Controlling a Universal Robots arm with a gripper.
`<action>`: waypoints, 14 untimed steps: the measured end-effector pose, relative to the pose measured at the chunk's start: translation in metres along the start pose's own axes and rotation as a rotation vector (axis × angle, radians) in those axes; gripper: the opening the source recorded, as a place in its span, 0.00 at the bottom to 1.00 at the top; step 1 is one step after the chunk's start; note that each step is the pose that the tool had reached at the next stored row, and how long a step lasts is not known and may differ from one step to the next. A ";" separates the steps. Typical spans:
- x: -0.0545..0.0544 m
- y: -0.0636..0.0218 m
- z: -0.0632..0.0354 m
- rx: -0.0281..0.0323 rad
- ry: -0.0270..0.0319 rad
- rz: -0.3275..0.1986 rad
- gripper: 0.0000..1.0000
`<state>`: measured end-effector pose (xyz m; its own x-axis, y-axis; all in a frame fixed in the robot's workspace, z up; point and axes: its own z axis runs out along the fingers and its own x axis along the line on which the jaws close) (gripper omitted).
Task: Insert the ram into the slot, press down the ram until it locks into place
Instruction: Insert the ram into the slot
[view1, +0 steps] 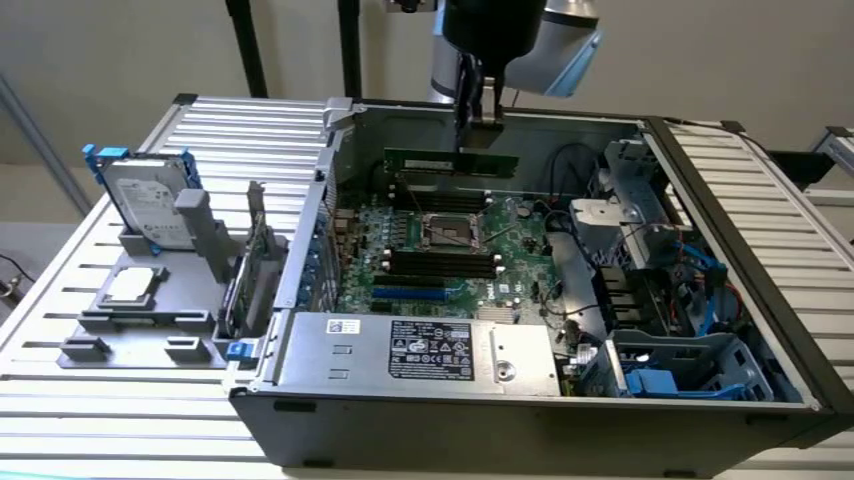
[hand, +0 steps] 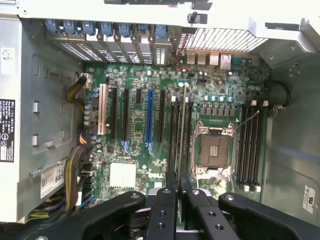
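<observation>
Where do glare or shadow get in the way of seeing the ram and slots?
Exterior view: even light, with no glare on the ram held in the gripper; the black slots under it read dark. Wrist view: the case rim is washed out bright, while the board below is evenly lit and the ram, seen edge-on, stands out against the slots.

There is one ram (view1: 427, 160), one processor socket (hand: 214, 150), one blue slot (hand: 150, 117) and one white slot (hand: 103, 110). Next to the socket I count eight black memory slots (hand: 254, 145) in two groups. At the exterior view's left are one hard drive (view1: 144, 200) and one square silver chip (view1: 131, 287)
</observation>
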<state>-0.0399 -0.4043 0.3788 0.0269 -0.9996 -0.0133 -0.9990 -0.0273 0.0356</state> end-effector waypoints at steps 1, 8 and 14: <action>0.000 0.0003 0.0018 0.0000 0.0000 0.000 0.13; -0.001 0.0034 0.0147 0.0000 -0.0001 0.000 0.13; -0.004 0.0030 0.0256 0.0000 0.0000 0.000 0.13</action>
<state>-0.0440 -0.4002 0.3534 0.0270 -0.9995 -0.0132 -0.9990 -0.0275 0.0356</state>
